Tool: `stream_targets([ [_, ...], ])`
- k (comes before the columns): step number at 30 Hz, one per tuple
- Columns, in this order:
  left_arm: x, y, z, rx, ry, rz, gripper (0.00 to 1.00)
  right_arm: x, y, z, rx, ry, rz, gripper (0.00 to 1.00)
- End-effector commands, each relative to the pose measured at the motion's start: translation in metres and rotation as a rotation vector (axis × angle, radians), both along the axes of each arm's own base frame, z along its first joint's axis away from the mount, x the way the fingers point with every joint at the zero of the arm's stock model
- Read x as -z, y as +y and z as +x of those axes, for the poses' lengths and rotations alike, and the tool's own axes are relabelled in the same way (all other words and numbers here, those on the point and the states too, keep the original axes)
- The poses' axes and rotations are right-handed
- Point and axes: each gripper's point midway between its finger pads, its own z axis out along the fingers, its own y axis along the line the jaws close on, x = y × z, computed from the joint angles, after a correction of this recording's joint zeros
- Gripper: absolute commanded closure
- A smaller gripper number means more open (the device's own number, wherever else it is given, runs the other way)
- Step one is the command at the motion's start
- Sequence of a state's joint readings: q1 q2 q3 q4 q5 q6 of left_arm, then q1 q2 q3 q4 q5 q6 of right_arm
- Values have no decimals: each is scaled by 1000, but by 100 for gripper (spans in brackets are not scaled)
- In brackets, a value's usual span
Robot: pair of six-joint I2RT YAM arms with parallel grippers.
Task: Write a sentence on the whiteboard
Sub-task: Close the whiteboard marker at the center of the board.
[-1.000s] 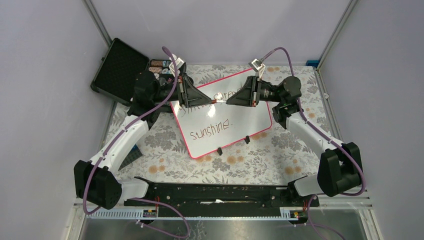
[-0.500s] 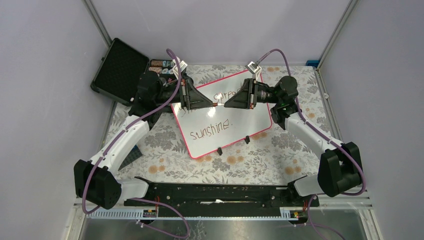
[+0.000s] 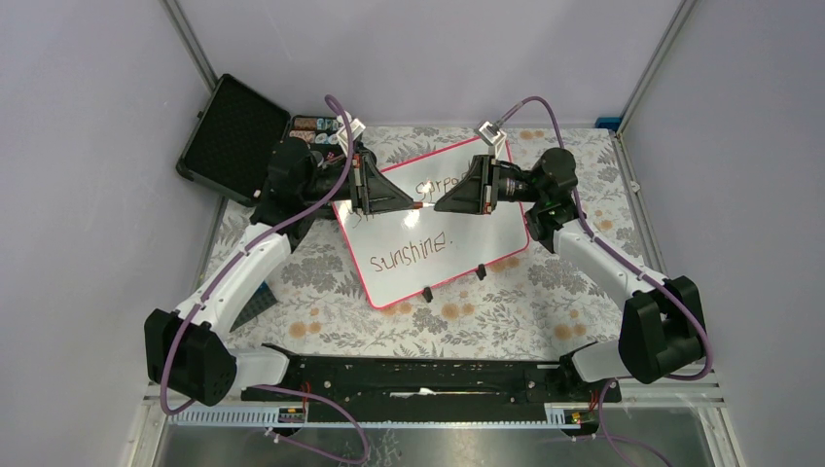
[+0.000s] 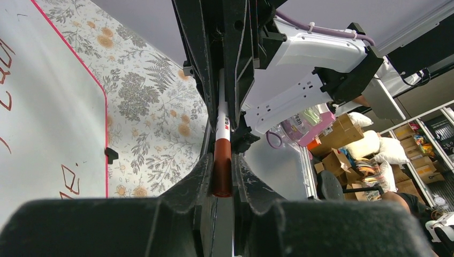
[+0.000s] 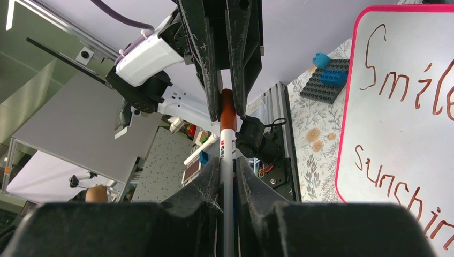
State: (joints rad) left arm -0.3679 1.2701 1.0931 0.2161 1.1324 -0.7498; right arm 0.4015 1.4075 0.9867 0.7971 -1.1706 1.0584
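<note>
The whiteboard [image 3: 467, 255] lies tilted on the floral table, with a pink-red rim and two black clip feet. The sentence [image 3: 413, 251] reads "sunshine." on the lower line; the upper line is partly hidden by the arms. In the right wrist view the whiteboard [image 5: 412, 160] shows "Smile" [image 5: 401, 80]. Both grippers meet tip to tip above the board. My left gripper [image 3: 412, 205] [image 4: 222, 174] is shut on the marker's brown cap [image 4: 222, 163]. My right gripper [image 3: 438, 204] [image 5: 227, 166] is shut on the marker's white barrel [image 5: 227, 152].
An open black case [image 3: 233, 136] with a tray of small items [image 3: 313, 128] stands at the back left. A dark blue brick plate [image 3: 255, 304] lies by the left arm, also in the right wrist view [image 5: 326, 75]. Metal frame posts stand at the back corners.
My right gripper has moved a little left toward the left gripper, and the stretch of marker showing between them has shortened. Both stay shut on it.
</note>
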Motion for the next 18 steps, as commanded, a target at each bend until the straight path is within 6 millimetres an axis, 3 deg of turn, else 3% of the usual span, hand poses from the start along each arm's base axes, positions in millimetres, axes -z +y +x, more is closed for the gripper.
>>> stream_targets([
  [1,-20,-13,1,7,-87,-45,100,-2,25,-30,-113,-46,3,100],
  [10,-15,-12,-3,10,-87,-32,100,-4,27,-35,-143,-67,-10,100],
  [14,-5,-5,-3,-8,-107,21,100,-4,20,-28,-119,-95,-28,100],
  [18,5,4,-4,-27,-114,77,100,-13,-6,-3,-44,-98,-39,81],
])
